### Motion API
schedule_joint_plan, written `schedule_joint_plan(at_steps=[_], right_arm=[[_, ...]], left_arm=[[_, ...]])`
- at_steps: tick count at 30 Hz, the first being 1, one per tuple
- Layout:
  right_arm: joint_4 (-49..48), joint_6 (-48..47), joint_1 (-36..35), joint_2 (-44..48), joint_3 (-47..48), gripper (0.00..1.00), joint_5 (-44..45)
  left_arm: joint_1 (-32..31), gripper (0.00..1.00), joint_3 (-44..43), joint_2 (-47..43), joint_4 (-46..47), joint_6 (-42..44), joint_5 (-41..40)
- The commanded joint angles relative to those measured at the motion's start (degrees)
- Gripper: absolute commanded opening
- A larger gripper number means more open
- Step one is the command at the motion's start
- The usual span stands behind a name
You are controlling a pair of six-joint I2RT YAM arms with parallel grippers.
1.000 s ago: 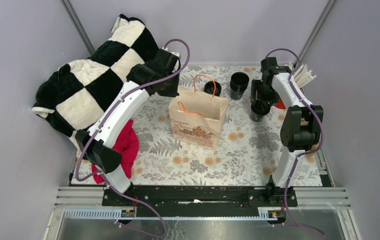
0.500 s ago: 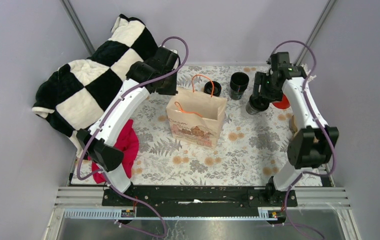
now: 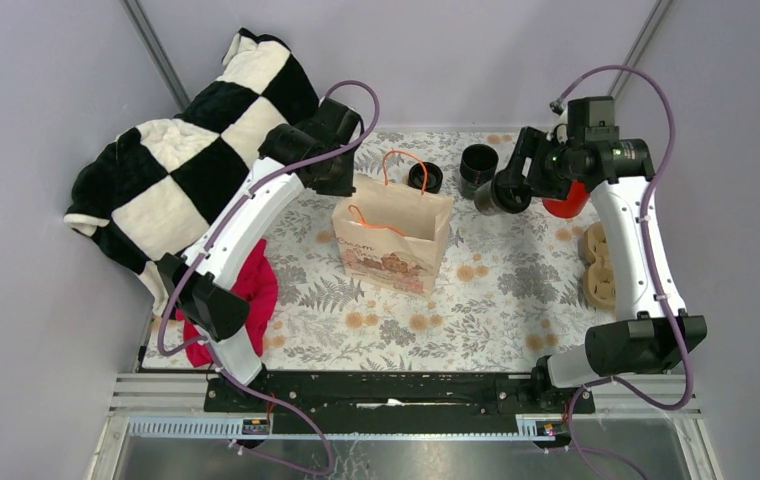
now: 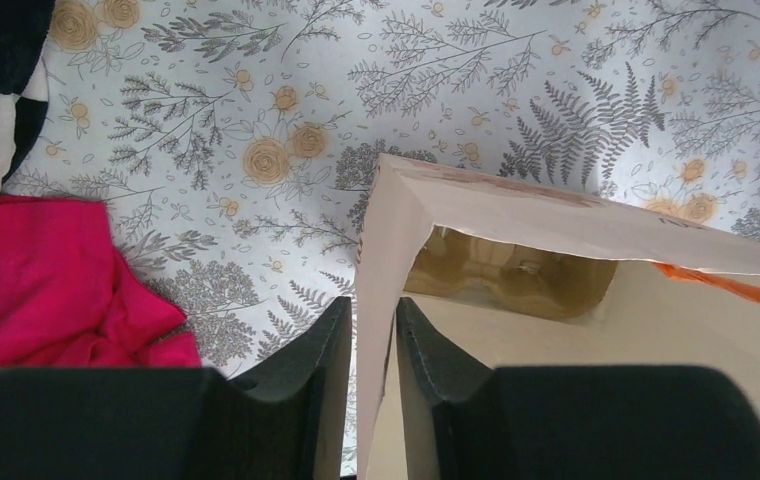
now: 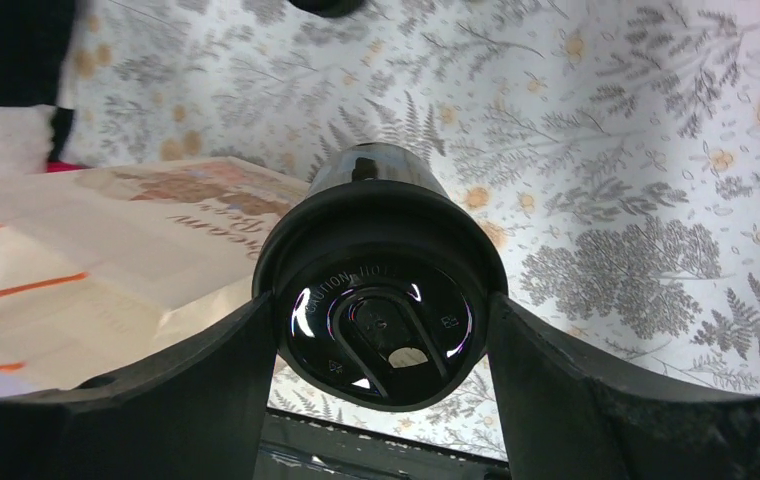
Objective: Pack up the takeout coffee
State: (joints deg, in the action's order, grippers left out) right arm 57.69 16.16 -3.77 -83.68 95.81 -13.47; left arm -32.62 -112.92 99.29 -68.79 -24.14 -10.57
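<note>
The takeout coffee (image 3: 497,195) is a small black cup with a round black lid (image 5: 381,318). My right gripper (image 3: 504,192) is shut on it and holds it in the air, to the right of the paper bag (image 3: 393,233). The brown paper bag stands open in the middle of the table, with orange handles. My left gripper (image 4: 372,330) is closing on the bag's left top edge (image 4: 381,270), one finger outside and one inside. The bag's inside (image 4: 516,275) shows a brown tray in the left wrist view.
A stack of lidless black cups (image 3: 477,165) and a squat stack of black lids (image 3: 425,177) stand behind the bag. A red cup (image 3: 566,200) is partly hidden behind my right arm. A checkered blanket (image 3: 186,150) and a red cloth (image 3: 254,290) lie at the left. Brown trays (image 3: 598,265) lie at the right.
My right gripper has lifted the takeout coffee off the table and carried it up and a little left, toward the bag. The left gripper has stayed on the bag's edge.
</note>
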Motion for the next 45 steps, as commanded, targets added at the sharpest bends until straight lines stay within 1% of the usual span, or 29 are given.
schedule_joint_plan(at_steps=[1, 3, 6, 9, 10, 14, 16, 20, 25, 31, 33, 37, 41, 45], right_arm=[[3.83, 1.19, -0.49, 2.43, 9.75, 0.56, -4.14], [3.9, 1.4, -0.54, 2.27, 12.92, 0.56, -7.38], [3.58, 1.36, -1.63, 1.05, 18.14, 0.55, -14.9], [3.23, 0.65, -6.6, -0.12, 23.7, 0.54, -18.08], [2.94, 0.59, -8.28, -0.43, 25.55, 0.54, -18.62], [0.8, 1.17, -14.95, -1.65, 31.63, 0.51, -21.34], [-0.35, 1.22, -18.7, -2.1, 31.9, 0.5, -21.63], [0.2, 0.87, -25.25, -3.76, 33.06, 0.43, -17.23], [3.09, -3.22, -30.27, -5.48, 33.05, 0.43, -11.41], [9.34, -10.97, -36.92, -7.02, 32.5, 0.38, 3.64], [9.45, -12.32, -38.78, -6.98, 31.54, 0.37, 6.18], [8.56, -14.38, -43.8, -6.38, 27.63, 0.36, 12.38], [6.82, -15.14, -48.35, -5.82, 22.38, 0.38, 22.73], [3.1, -15.46, -51.76, -4.6, 17.33, 0.36, 28.2]], left_arm=[[0.11, 0.26, 0.8, -0.4, 1.07, 0.78, -2.35], [0.11, 0.23, 1.12, -0.23, 1.67, 1.44, -1.63], [0.1, 0.12, 0.56, -0.22, 2.46, 1.58, 0.01], [0.1, 0.02, 0.99, -1.41, 3.98, 2.38, 1.63], [0.15, 0.0, 1.37, -2.03, 4.63, 2.8, 2.28], [0.1, 0.0, 3.06, -4.83, 6.93, 3.65, 2.83], [0.11, 0.0, 3.95, -6.45, 8.09, 3.39, 3.29], [0.11, 0.0, 7.81, -11.22, 12.41, 2.44, 5.85], [0.01, 0.0, 14.81, -16.44, 19.34, 3.2, 9.11], [-0.29, 0.0, 20.28, -20.23, 25.25, 5.97, 12.02], [-0.4, 0.0, 22.07, -21.79, 27.22, 6.77, 12.57], [-0.73, 0.0, 25.89, -24.62, 32.09, 7.18, 12.62], [-1.14, 0.0, 26.9, -25.89, 35.07, 6.98, 13.58], [-2.19, 0.0, 28.39, -27.49, 38.04, 7.56, 13.01]])
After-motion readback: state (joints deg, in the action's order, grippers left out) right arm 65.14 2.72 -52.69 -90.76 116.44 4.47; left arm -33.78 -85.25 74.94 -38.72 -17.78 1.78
